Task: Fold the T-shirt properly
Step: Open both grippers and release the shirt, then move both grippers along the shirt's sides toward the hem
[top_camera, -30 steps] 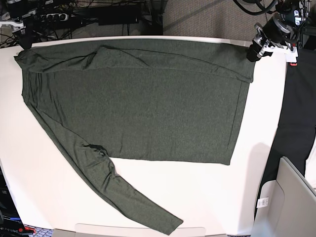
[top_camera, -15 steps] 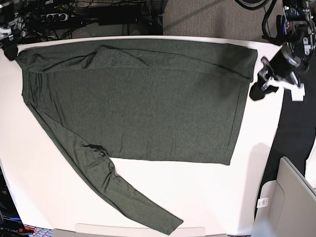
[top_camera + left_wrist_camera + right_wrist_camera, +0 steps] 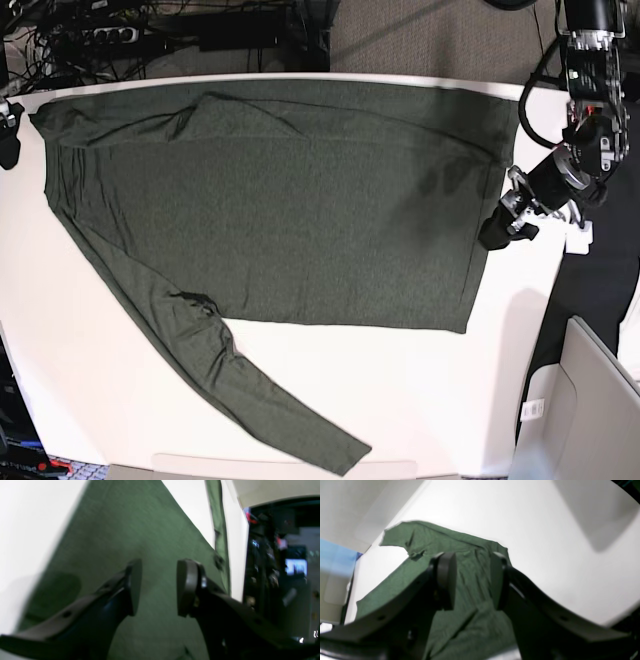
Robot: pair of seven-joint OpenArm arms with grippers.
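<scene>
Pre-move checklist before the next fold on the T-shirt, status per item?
1. T-shirt lies spread on the white table: ok.
2. Left gripper fingers apart, nothing between them: ok.
3. Right gripper fingers apart, nothing held: ok.
4. Left gripper beside the shirt's hem edge in the base view: ok; touching the cloth: cannot tell.
5. Long sleeve trails toward the table's near edge, unfolded: not ok.
6. Fabric flat near the right gripper: not ok, wrinkles show in the right wrist view.

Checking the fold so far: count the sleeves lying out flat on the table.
1 sleeve of the T-shirt runs diagonally toward the table's near edge. The other seems folded over the body along the far edge.
</scene>
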